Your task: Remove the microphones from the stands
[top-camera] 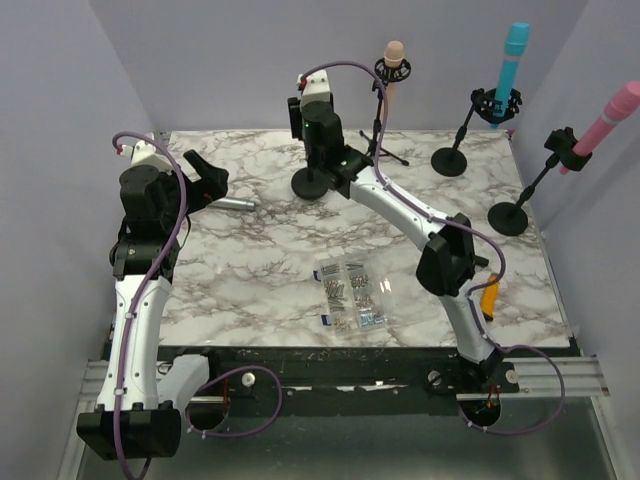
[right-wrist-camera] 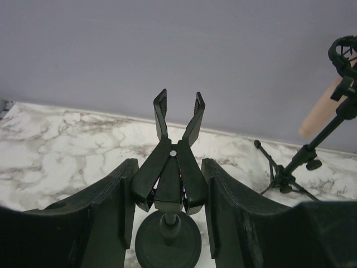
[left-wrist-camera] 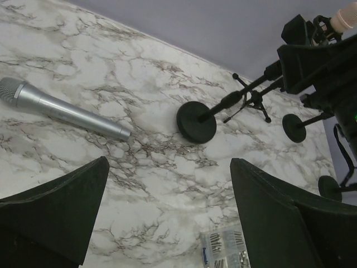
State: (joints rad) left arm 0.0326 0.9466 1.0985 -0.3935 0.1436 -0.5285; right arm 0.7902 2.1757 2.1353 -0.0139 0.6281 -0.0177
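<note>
On the desk [top-camera: 250, 260], left rear: microphone [left-wrist-camera: 61, 109], flat on its side, beside the left gripper [left-wrist-camera: 167, 184], apart from its wide-spread jaws. To the right of that, mid-rear: middle stand [right-wrist-camera: 167, 243], base down on the desk, top clip pinched between the jaws of the right gripper [right-wrist-camera: 168, 167]. Behind and right of it, near the back wall: tripod stand [right-wrist-camera: 285, 180], second microphone [top-camera: 394, 62] in its clip. Farther right along the rear: third stand [top-camera: 452, 160], third microphone [top-camera: 510, 70] upright in it. By the right edge: fourth stand [top-camera: 512, 218], fourth microphone [top-camera: 608, 118] tilted outward. Front centre, well apart from every stand: bag of small parts [top-camera: 351, 293], flat on the desk.
</note>
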